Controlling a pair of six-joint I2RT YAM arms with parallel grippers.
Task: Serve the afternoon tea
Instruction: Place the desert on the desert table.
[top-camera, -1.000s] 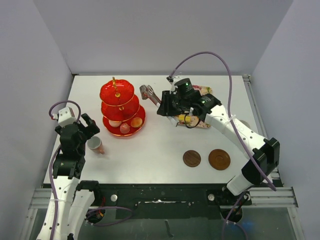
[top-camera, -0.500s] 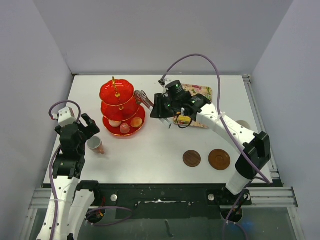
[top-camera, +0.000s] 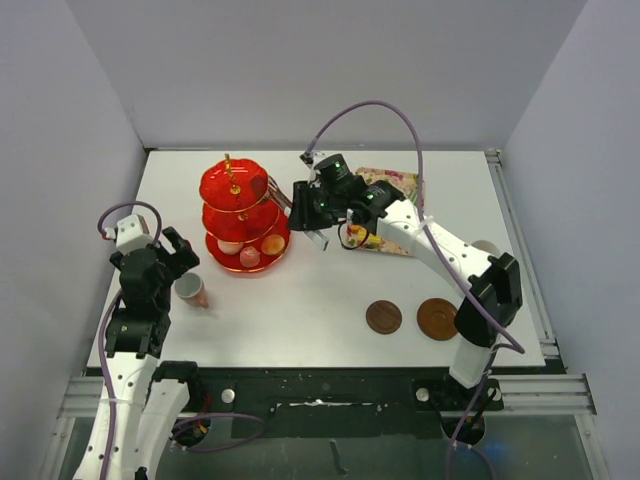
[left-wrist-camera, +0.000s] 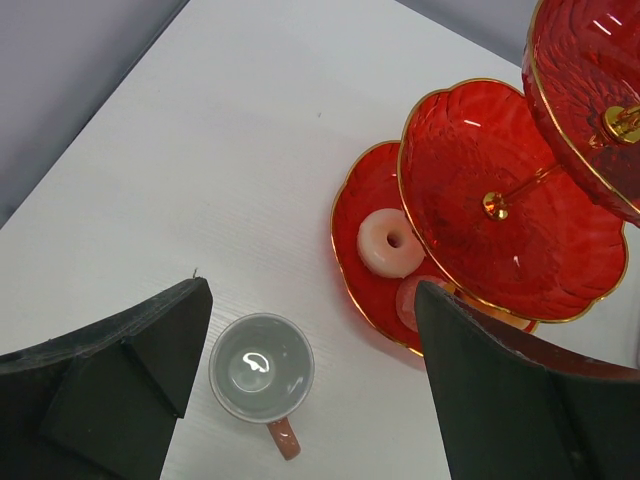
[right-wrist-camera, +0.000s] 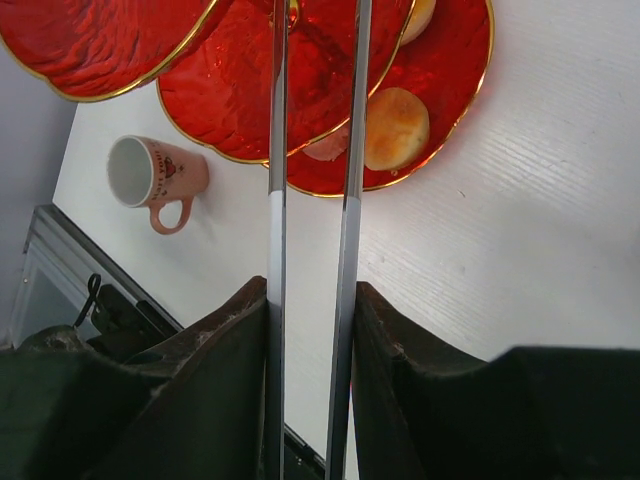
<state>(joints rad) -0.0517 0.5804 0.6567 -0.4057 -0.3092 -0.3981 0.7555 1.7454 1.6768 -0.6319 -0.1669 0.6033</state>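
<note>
The right arm has swung left since the earlier frame, carrying the right gripper (top-camera: 300, 207) from the patterned tray (top-camera: 400, 186) to just beside the red stand (top-camera: 215, 188); the left arm is unchanged.

Top view: the right gripper is clamped on metal tongs (top-camera: 283, 193) whose tips reach the stand's tiers; small cakes (top-camera: 273, 243) lie on the bottom tier; two brown saucers (top-camera: 383, 317) sit side by side at the near right; the left gripper (top-camera: 180, 262) hangs over the pink cup (top-camera: 191, 290).

Left wrist view: jaws spread wide, holding nothing; the cup stands upright below them, near the stand; a ring-shaped sweet (left-wrist-camera: 391, 243) rests on the bottom tier.

Right wrist view: the tongs' two blades run between the fingers (right-wrist-camera: 390, 330) over the stand; a round bun (right-wrist-camera: 396, 128) lies on the bottom tier.
</note>
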